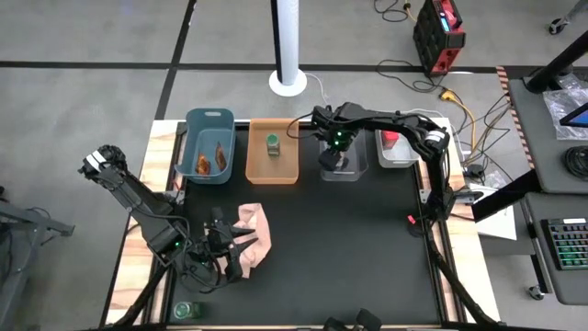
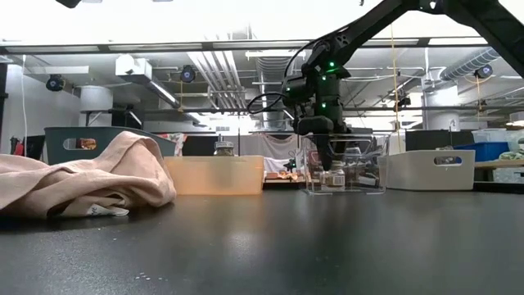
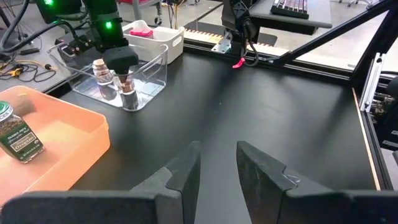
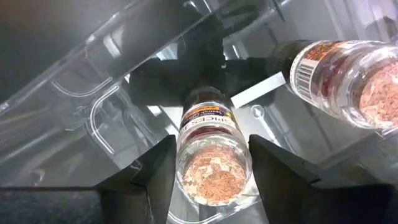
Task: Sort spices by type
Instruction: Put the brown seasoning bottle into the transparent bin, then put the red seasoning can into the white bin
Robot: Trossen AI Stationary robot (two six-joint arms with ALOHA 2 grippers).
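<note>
The right tool reaches down into the clear bin at the back of the surface, its fingers standing on either side of a tan-lidded jar. Whether they press the glass or stand just off it cannot be told. A second tan-lidded jar stands just beside it in the same bin; from above both are hidden under the arm.

The left tool hovers low over the surface by the pink cloth, fingers a narrow gap apart with nothing between them. In the high view it partly covers the cloth.

One green-capped jar stands in the orange bin. Another green jar lies at the near left corner. Foil packets lie in the blue bin. Something red shows in the white bin, the arm covering part of it.
</note>
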